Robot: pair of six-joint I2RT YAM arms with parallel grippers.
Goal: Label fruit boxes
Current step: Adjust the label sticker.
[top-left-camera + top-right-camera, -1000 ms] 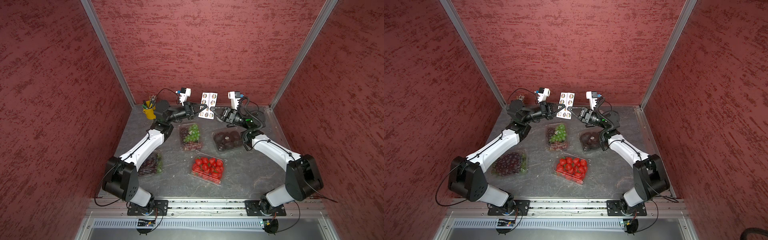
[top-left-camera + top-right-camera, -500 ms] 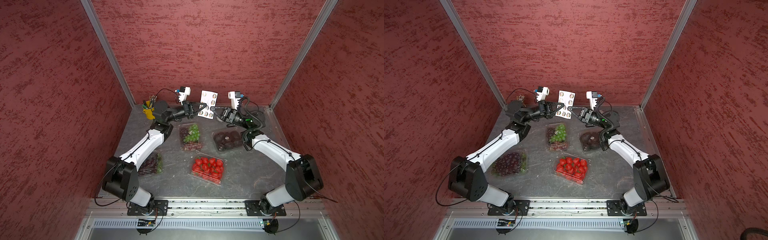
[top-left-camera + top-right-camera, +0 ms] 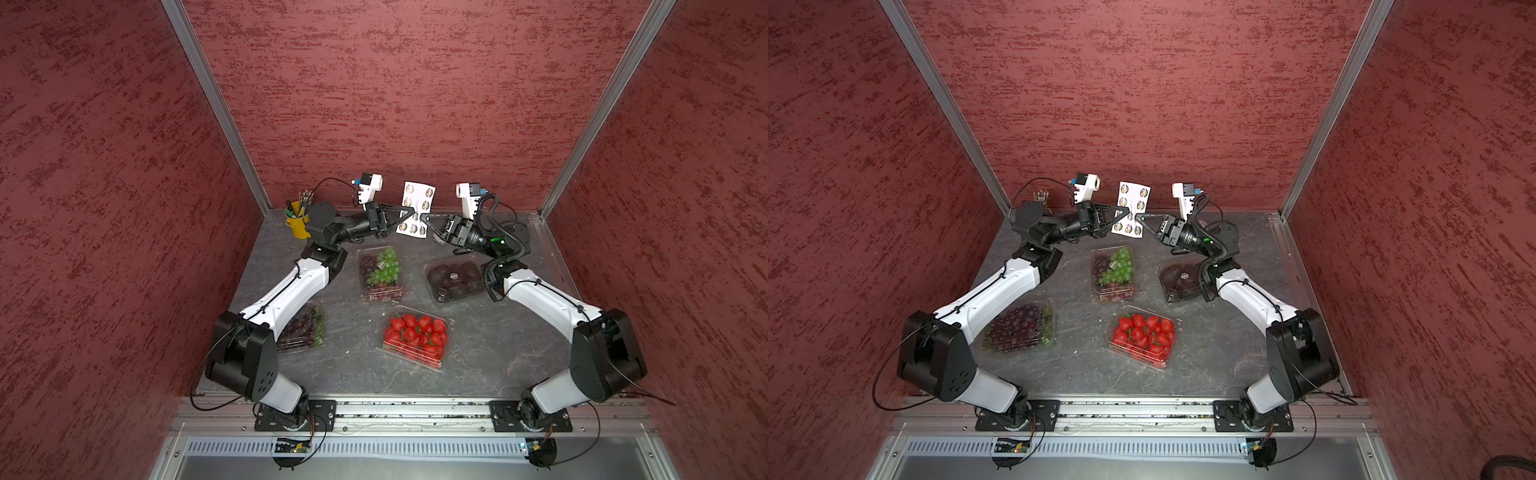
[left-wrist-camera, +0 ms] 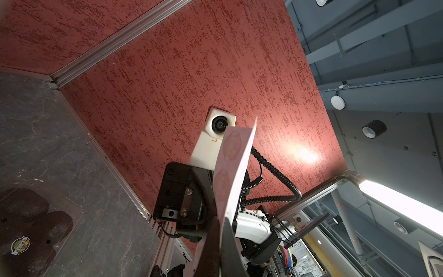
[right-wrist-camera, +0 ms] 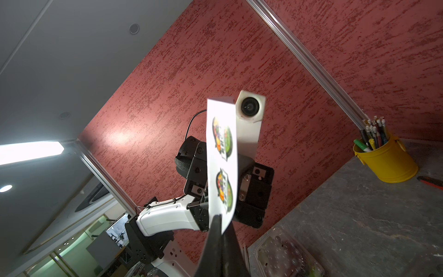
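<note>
Four fruit boxes on the dark grey stone-patterned worktop [image 3: 490, 349]; all rectangular, thin glossy clear plastic with ribbed rims. Clear clamshell box of red strawberries [image 3: 415, 336] near the middle of the front edge, lying skewed; clear clamshell box of green and purple grapes [image 3: 381, 272] at the centre, long side running front to back, small round sticker [image 3: 1113, 264] on its lid; clear clamshell box of dark round fruit [image 3: 455, 280] toward the right edge, lid bearing a round green-and-yellow label [image 4: 21, 244], lettering too small to read; clear clamshell box of dark grapes [image 3: 1019, 326] toward the left edge, partly under the left arm.

White paper sheet of round stickers [image 3: 415, 210] upright in the air above the back edge, slightly bent; each sticker printed in fruit colours with a dark banner, wording illegible.

Left gripper [image 3: 412, 212] clamped tight on the sheet from its own arm's side; right gripper [image 3: 423, 216] pinched tight on the opposite edge; black tapered fingers [image 5: 212, 244].

Yellow metal cup of pencils and markers [image 3: 298, 224] in the back left corner.
</note>
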